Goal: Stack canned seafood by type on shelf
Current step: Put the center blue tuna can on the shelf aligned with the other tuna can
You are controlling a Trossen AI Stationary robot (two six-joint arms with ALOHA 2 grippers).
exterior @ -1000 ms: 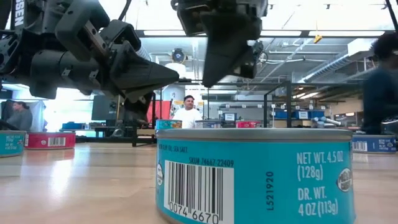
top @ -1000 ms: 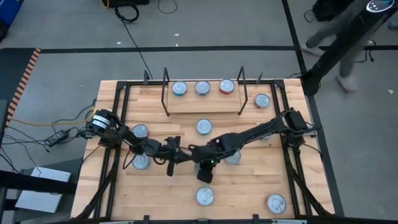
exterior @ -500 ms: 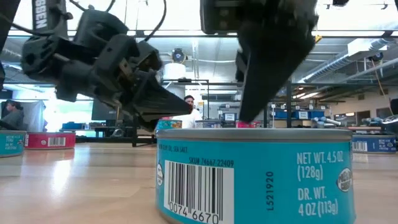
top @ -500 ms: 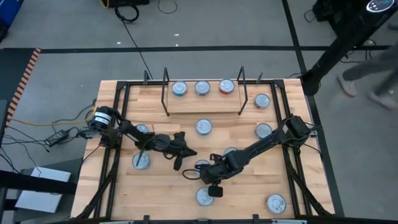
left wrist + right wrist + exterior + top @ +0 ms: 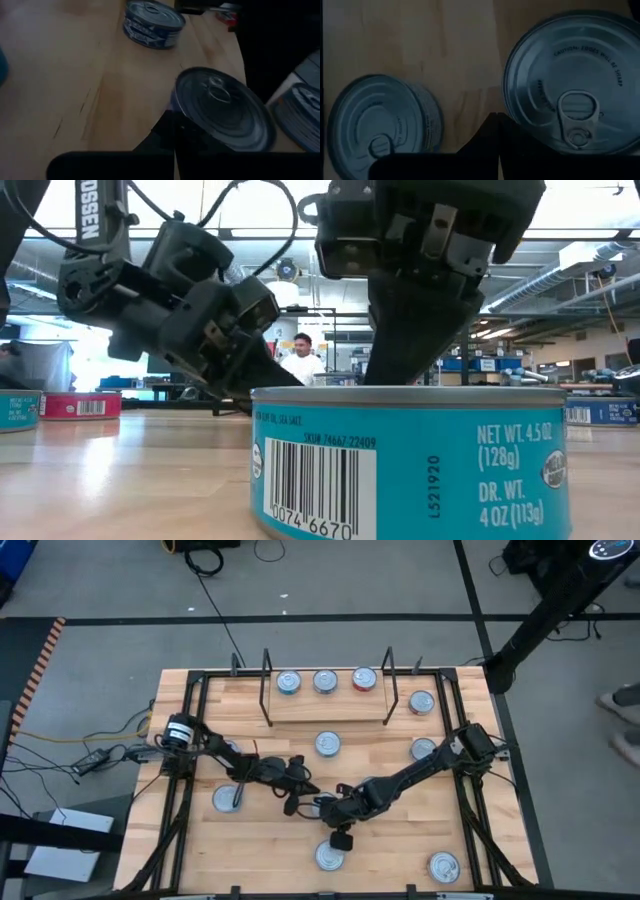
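A silver-lidded can (image 5: 220, 107) stands on its base in the middle of the table, and both grippers are shut beside it. My left gripper (image 5: 306, 793) reaches in low from the left, its tips (image 5: 173, 125) at the can's side wall. My right gripper (image 5: 497, 122) slants down between that can (image 5: 575, 75) and a teal-labelled can (image 5: 330, 856) nearer the front edge. The shelf (image 5: 325, 705) at the back holds one teal can, one blue can (image 5: 288, 682) (image 5: 325, 681) and one red can (image 5: 365, 679). My left gripper has its shut fingertips (image 5: 170, 120) against the lower side wall (image 5: 176, 102) of the middle can, coming nearly level from the table's left. The can stands flat on the table. My right gripper's shut tips stand at the can's rim (image 5: 512, 120) on its near side; whether they touch it I cannot tell.
Loose cans stand at the left (image 5: 228, 798), centre back (image 5: 327, 744), right (image 5: 424, 749) (image 5: 421, 701) and near right corner (image 5: 443, 866). Black frame rails run along the table's left and right sides. In the low view the teal can (image 5: 410, 465) fills the foreground.
My left gripper has moved toward the table's right edge and sunk, tipping more steeply downward, up to the middle can. My right gripper has come down steeply behind the front teal can, to just above the tabletop.
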